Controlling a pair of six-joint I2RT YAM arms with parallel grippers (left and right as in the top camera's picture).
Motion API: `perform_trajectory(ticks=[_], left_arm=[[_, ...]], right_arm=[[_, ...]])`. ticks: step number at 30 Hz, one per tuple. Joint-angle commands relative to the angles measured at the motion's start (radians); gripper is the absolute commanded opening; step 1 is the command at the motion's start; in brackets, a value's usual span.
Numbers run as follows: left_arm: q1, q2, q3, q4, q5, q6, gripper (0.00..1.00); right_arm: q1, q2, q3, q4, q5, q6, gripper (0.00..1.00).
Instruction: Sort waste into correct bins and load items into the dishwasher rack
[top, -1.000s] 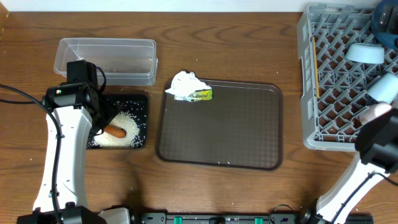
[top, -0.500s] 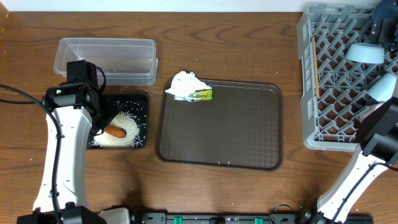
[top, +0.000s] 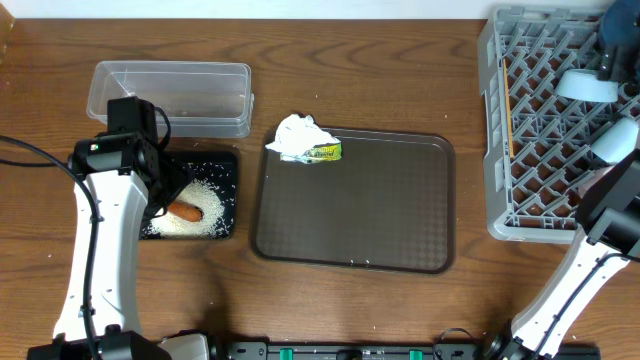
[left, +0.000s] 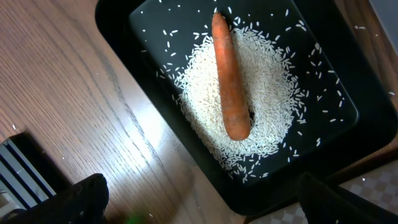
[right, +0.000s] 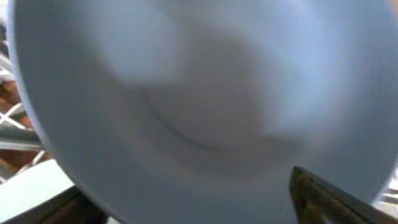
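Observation:
My left gripper (left: 202, 202) hangs open over the black tray (left: 339, 65), its fingers apart above the tray's near corner. In that tray a small orange carrot (left: 229, 81) lies on a heap of rice (left: 273, 84). A crumpled tissue (top: 295, 135) and a yellow-green wrapper (top: 325, 152) sit at the brown tray's back left corner. The grey rack (top: 500, 130) holds the chopsticks (top: 506, 105), a teal bowl (top: 622, 30), a light-blue bowl (top: 587, 85) and a white cup (top: 612, 142). A pale round vessel (right: 199, 93) fills the right wrist view, a finger (right: 336, 199) on each side; whether they press on it is unclear.
The clear tub (top: 170, 95) stands behind the black tray (top: 225, 165), with a few grains inside. The large brown serving tray (top: 380, 210) takes up the middle of the table. My right arm (top: 612, 215) reaches over the rack's front right corner.
My right arm has shifted down and to the right, towards the cup at the rack's right side. The left arm, carrot and rice have not moved.

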Motion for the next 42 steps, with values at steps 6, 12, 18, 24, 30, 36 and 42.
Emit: perform_trajectory(ticks=[6, 12, 18, 24, 30, 36, 42], left_arm=[[0.003, 0.000, 0.013, -0.003, -0.020, -0.005, 0.99], [0.003, 0.000, 0.013, -0.003, -0.020, -0.005, 0.99], [0.003, 0.000, 0.013, -0.003, -0.020, -0.005, 0.99], [0.003, 0.000, 0.013, -0.003, -0.019, -0.005, 0.99], [0.003, 0.000, 0.013, -0.003, -0.020, -0.005, 0.99], [0.003, 0.000, 0.013, -0.003, -0.020, -0.005, 0.99], [0.003, 0.000, 0.013, -0.003, -0.020, -0.005, 0.99]], right_arm=[[-0.011, 0.024, 0.038, 0.000, 0.001, 0.087, 0.52], [-0.011, 0.014, 0.047, -0.027, -0.086, 0.091, 0.29], [-0.011, -0.020, 0.047, -0.037, -0.105, 0.142, 0.03], [-0.020, -0.101, 0.047, -0.029, -0.331, 0.195, 0.01], [-0.080, -0.147, 0.047, 0.060, -0.729, 0.361, 0.01], [-0.172, -0.143, 0.047, 0.158, -1.007, 0.489, 0.01], [-0.221, -0.139, 0.043, 0.241, -1.150, 0.573, 0.01]])
